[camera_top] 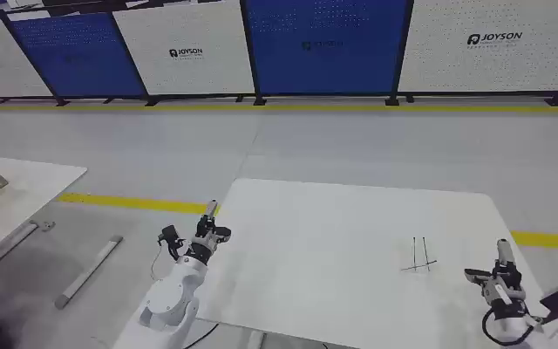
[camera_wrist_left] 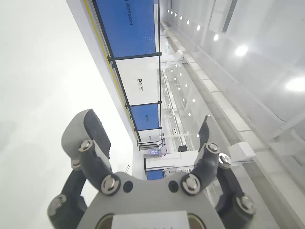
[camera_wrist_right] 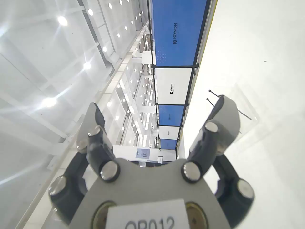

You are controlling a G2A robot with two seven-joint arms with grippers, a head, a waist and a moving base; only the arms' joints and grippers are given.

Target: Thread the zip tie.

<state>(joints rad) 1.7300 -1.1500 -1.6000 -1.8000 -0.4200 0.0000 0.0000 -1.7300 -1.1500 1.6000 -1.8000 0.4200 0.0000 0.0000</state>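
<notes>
Zip ties: thin, light, springy strips flat on counter; likely pinch near head.
Left hand: spread, empty.
Right hand: spread, empty.

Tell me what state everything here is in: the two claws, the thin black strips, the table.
left gripper: open, holding nothing, at the table edge away from the zip ties.
right gripper: open, holding nothing, near the zip ties but not touching them.
zip ties: lying flat and straight, crossing one another, none looped.
table: white, bearing the zip ties on the right gripper's side.
</notes>
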